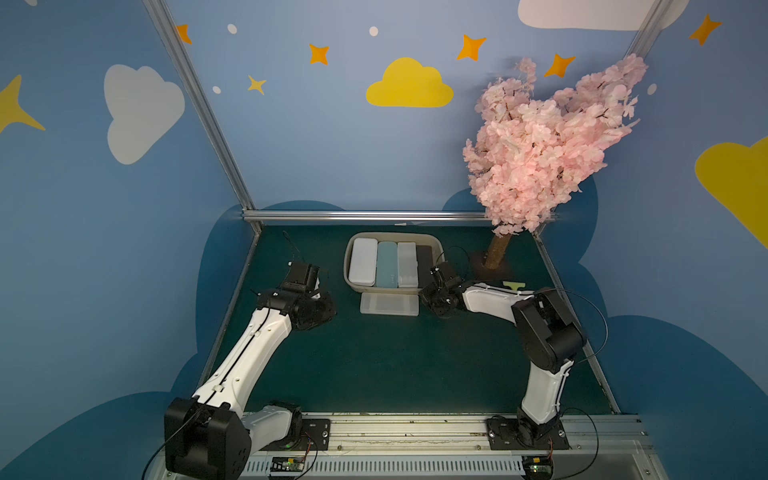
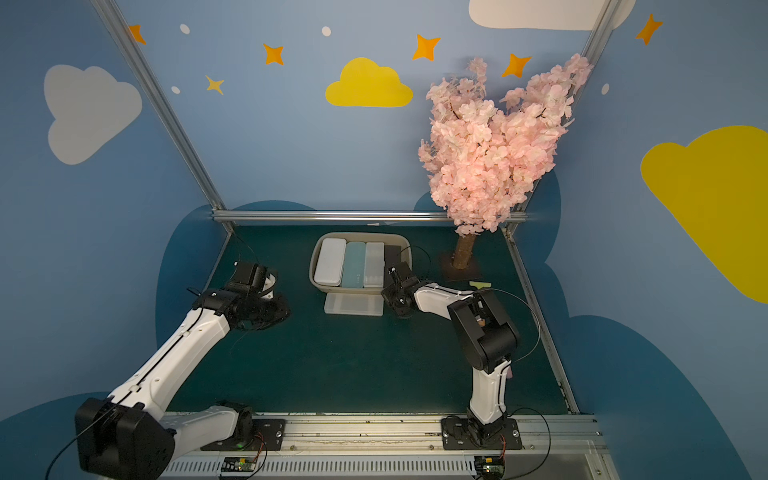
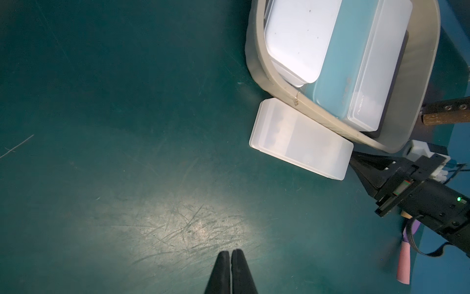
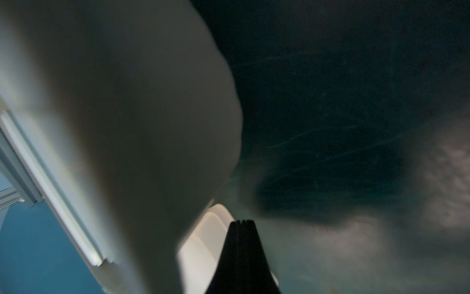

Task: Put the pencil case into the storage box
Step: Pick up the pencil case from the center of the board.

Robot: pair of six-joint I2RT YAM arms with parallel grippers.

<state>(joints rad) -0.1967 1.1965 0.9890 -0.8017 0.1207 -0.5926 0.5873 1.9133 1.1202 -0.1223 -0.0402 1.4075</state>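
A translucent white pencil case point(image 1: 389, 304) point(image 3: 300, 138) lies flat on the green mat, its long side against the front wall of the beige storage box point(image 1: 348, 253) point(image 3: 279, 91). Inside the box lie a white case point(image 1: 363, 261), a blue one point(image 1: 387, 264), a clear one point(image 1: 407, 264) and a dark one point(image 1: 426, 255). My right gripper point(image 4: 241, 221) is shut and empty, low at the pencil case's point(image 4: 201, 241) right end, beside the box wall point(image 4: 127, 127). My left gripper point(image 3: 231, 252) is shut on nothing over bare mat, well left of the box.
A pink blossom tree point(image 1: 540, 153) stands at the back right on a trunk point(image 1: 496, 251) close to the box. A pale green T-shaped piece point(image 1: 514, 285) lies behind my right arm. Aluminium rails point(image 1: 365, 215) border the mat.
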